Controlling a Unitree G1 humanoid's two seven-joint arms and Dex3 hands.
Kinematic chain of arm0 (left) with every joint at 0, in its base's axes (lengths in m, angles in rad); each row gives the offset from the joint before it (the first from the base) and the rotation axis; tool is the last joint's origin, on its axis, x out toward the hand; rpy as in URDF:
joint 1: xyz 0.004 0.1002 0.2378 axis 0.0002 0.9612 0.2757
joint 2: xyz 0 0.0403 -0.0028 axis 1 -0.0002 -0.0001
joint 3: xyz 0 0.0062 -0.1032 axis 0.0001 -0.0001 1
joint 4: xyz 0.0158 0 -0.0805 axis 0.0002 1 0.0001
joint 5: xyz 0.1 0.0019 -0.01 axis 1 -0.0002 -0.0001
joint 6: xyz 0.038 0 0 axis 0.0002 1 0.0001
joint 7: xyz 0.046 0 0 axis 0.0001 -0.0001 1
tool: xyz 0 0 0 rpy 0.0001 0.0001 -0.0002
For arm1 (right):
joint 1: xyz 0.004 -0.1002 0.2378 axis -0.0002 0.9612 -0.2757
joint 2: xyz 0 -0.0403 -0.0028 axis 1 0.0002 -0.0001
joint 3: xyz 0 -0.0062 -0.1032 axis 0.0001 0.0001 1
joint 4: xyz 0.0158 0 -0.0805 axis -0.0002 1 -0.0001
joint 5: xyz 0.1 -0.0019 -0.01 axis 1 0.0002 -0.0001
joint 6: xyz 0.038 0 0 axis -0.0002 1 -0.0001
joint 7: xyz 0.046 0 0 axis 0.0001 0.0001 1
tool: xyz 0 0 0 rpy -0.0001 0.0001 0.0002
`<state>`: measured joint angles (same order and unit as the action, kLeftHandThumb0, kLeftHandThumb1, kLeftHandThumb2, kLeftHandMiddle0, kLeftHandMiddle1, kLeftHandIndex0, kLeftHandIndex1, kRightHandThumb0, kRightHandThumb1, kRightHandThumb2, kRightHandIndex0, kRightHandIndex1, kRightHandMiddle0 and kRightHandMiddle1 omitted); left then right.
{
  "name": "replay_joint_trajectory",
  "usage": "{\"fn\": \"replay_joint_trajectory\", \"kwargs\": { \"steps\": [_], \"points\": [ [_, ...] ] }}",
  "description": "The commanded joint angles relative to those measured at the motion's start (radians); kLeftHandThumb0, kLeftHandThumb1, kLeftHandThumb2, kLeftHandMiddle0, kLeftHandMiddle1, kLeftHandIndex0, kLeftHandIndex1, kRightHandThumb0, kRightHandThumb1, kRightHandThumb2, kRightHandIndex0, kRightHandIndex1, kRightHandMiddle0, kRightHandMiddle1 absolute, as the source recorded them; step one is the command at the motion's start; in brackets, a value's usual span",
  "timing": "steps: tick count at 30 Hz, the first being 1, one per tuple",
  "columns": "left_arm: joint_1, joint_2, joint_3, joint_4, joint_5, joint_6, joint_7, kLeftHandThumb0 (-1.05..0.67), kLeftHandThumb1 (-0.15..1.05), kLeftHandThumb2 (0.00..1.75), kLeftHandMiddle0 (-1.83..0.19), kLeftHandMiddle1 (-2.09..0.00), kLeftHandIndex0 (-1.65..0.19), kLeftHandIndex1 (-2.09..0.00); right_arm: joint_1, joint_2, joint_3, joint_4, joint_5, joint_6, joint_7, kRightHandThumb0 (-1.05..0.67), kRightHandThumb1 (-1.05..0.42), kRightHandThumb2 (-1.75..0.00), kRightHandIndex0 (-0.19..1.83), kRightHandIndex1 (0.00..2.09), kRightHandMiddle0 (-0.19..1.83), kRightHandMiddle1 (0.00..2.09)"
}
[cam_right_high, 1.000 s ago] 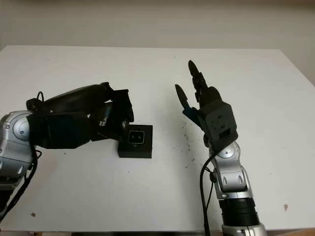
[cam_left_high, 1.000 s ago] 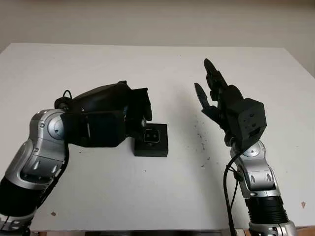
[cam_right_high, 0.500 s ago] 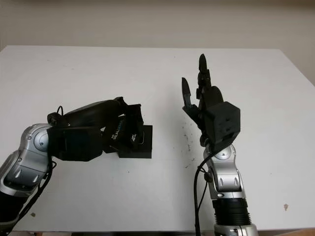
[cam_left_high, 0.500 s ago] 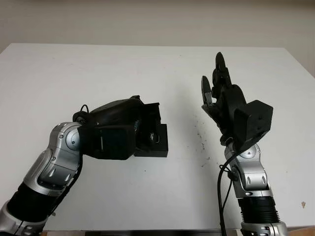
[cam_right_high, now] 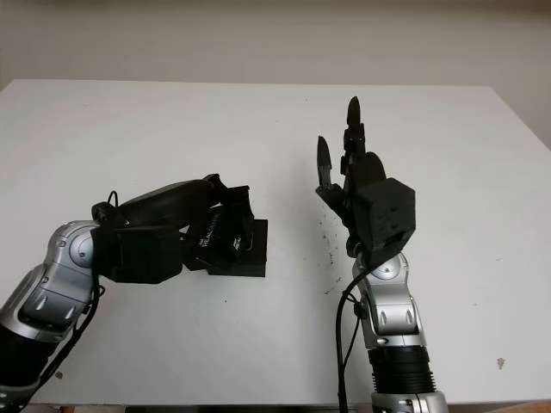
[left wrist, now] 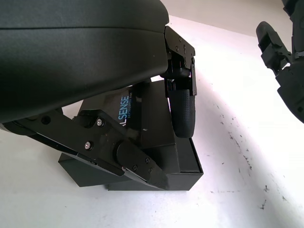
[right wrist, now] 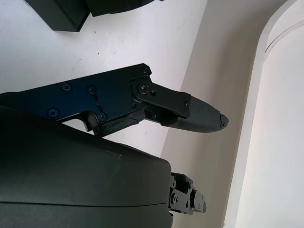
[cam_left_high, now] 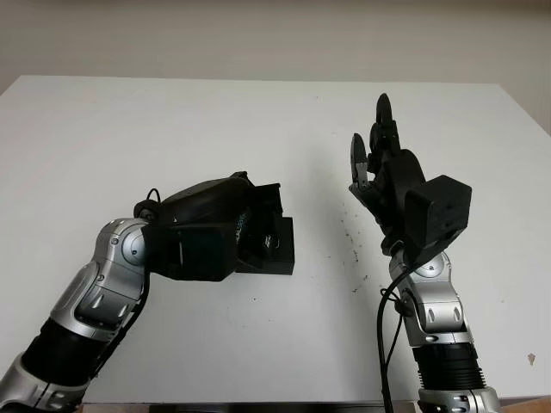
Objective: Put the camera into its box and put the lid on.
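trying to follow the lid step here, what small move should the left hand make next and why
Probably ease the lid down and square it over the box. The left hand holds the black lid above the open box on the table; in the left wrist view the lid sits tilted and offset, one edge overhanging the box wall. The right hand is open, raised to the right.

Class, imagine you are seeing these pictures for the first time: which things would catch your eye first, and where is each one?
The left robot hand reaches in over a black box near the middle of the white table, holding a black lid down on it. To its right, the right robot hand is raised above the table, open and holding nothing.
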<state>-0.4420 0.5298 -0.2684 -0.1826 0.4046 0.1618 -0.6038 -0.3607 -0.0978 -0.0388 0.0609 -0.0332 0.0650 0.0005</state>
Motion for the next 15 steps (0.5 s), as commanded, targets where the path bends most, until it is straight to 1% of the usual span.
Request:
{"fn": "replay_joint_trajectory", "kwargs": {
  "steps": [1, 3, 6, 8, 12, 14, 15],
  "points": [
    [0.004, -0.015, -0.022, 0.006, 0.017, 0.013, 0.008, -0.17, 0.96, 0.06, -0.25, -1.76, -0.2, -1.7, -0.006, 0.001, 0.006, -0.01, -0.012, 0.004, -0.008, -0.63, -1.05, -0.66, -0.16, 0.03, -0.15, 0.04],
    [-0.001, -0.029, -0.034, -0.005, 0.045, 0.039, 0.015, -0.16, 0.97, 0.06, -0.24, -1.78, -0.2, -1.71, -0.005, 0.002, 0.011, -0.007, -0.026, 0.005, -0.019, -0.65, -1.05, -0.66, -0.15, 0.04, -0.13, 0.05],
    [-0.004, -0.045, -0.047, -0.014, 0.078, 0.058, 0.03, -0.14, 0.97, 0.06, -0.32, -2.0, -0.19, -1.78, -0.003, 0.008, 0.017, -0.005, -0.037, 0.006, -0.031, -0.66, -1.05, -0.64, -0.14, 0.05, -0.12, 0.05],
    [-0.009, -0.055, -0.056, -0.018, 0.096, 0.078, 0.026, -0.13, 0.97, 0.06, -0.34, -2.07, -0.17, -1.82, -0.002, 0.009, 0.023, -0.006, -0.048, 0.005, -0.038, -0.66, -1.05, -0.64, -0.14, 0.05, -0.11, 0.06],
    [-0.021, -0.071, -0.071, -0.031, 0.123, 0.146, -0.003, -0.13, 0.98, 0.06, -0.27, -2.09, -0.14, -1.83, -0.001, 0.013, 0.029, -0.006, -0.058, 0.013, -0.045, -0.68, -1.05, -0.62, -0.14, 0.05, -0.11, 0.06],
    [-0.028, -0.07, -0.082, -0.036, 0.14, 0.161, -0.012, -0.13, 0.98, 0.06, -0.21, -2.03, -0.14, -1.79, 0.001, 0.017, 0.029, -0.008, -0.055, 0.019, -0.045, -0.68, -1.05, -0.61, -0.14, 0.05, -0.11, 0.06],
    [-0.032, -0.069, -0.087, -0.038, 0.148, 0.165, -0.016, -0.14, 0.98, 0.05, -0.2, -2.03, -0.16, -1.77, 0.001, 0.02, 0.029, -0.01, -0.052, 0.023, -0.045, -0.68, -1.05, -0.61, -0.15, 0.04, -0.11, 0.05]
  ]
}}
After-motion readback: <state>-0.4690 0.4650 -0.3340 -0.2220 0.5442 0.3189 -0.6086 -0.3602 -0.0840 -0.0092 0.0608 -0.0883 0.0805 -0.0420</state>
